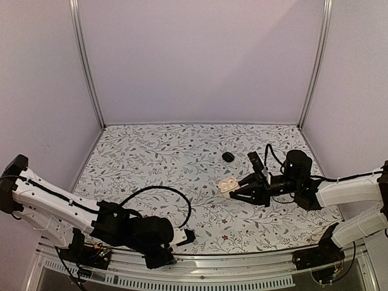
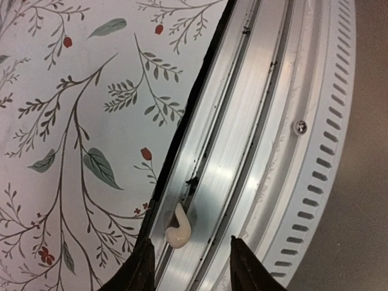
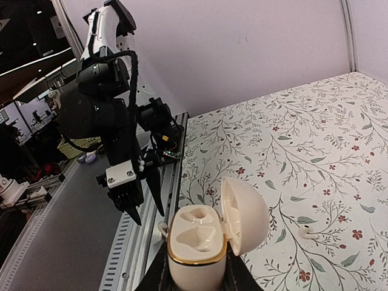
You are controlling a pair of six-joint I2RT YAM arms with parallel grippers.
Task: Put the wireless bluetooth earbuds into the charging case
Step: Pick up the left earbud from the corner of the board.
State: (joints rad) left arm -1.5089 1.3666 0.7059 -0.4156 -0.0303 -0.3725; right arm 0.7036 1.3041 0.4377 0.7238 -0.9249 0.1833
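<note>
The left wrist view shows what the top view hides: a white earbud (image 2: 179,225) lying in the metal rail (image 2: 254,121) at the 6 o'clock edge of the table (image 1: 151,157), between the spread fingers of the left gripper (image 2: 189,270), untouched. That arm crouches low. The right gripper (image 3: 197,276), reaching toward 9 o'clock, pinches the open charging case (image 3: 195,242); a second earbud (image 3: 307,230) lies at its 12 o'clock.

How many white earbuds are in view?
2. One earbud in the metal rail groove by the left tool; one earbud on the table near the open case. Others may be hidden.
</note>
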